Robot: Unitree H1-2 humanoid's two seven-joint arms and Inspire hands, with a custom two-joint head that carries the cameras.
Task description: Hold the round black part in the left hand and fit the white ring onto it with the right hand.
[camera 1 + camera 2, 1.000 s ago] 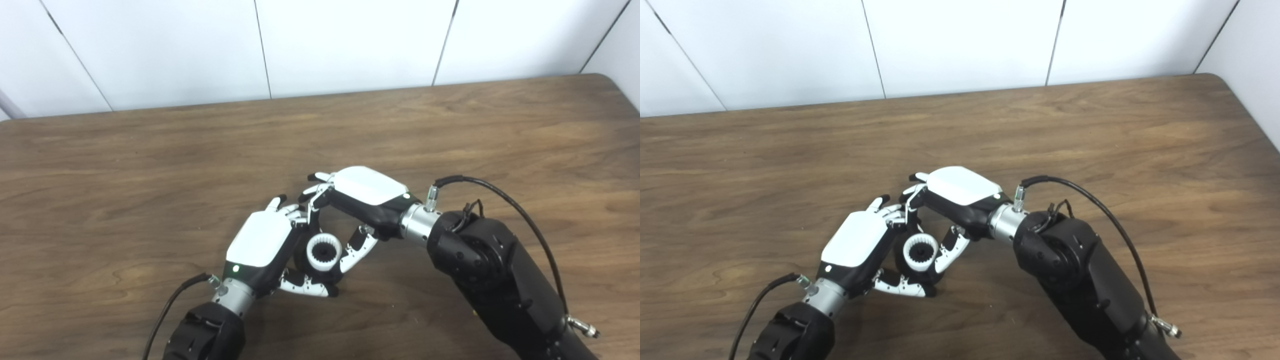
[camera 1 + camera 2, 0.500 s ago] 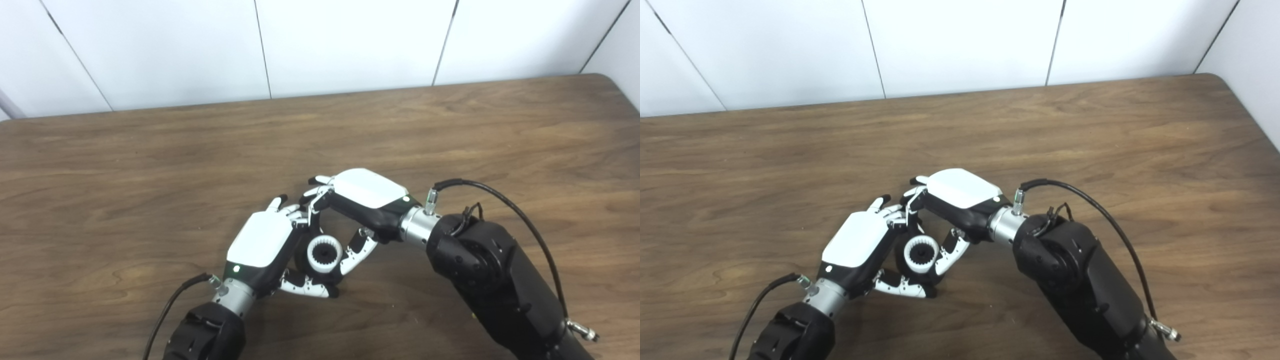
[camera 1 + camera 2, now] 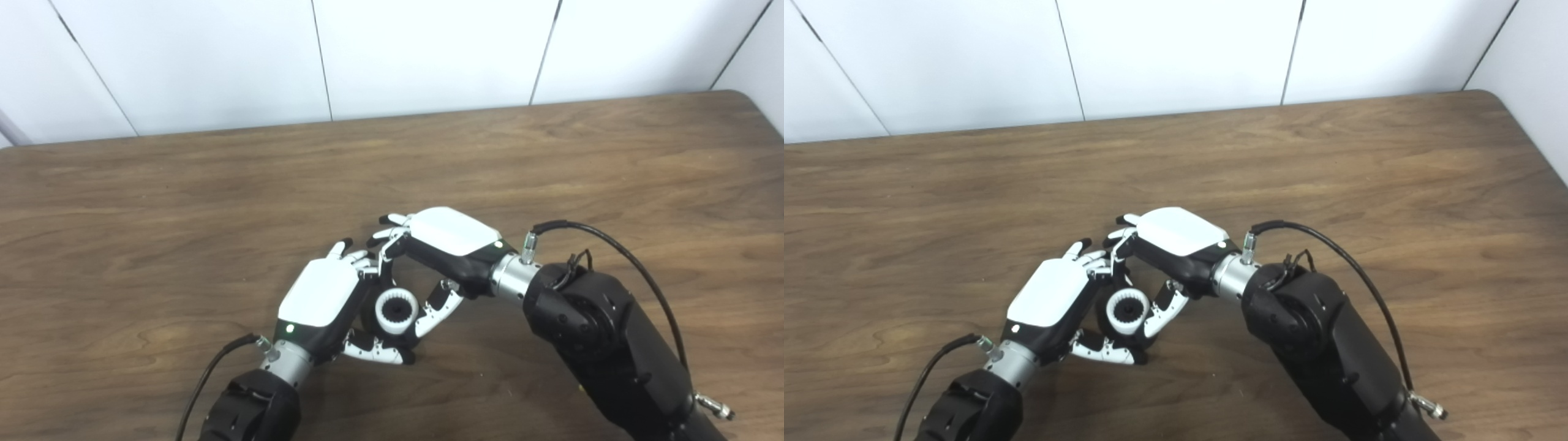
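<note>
The left hand (image 3: 318, 294) is gripping the round black part (image 3: 369, 314), the white ring (image 3: 396, 310) sitting on it, the right hand (image 3: 450, 239) pinching that ring.

Lab-like test bench: bare wooden table (image 3: 551, 159), plain white panel wall (image 3: 429, 49).

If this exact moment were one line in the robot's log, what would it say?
left hand: shut on round black part | right hand: on toothed white ring | ring: against black part | wooden table
</note>
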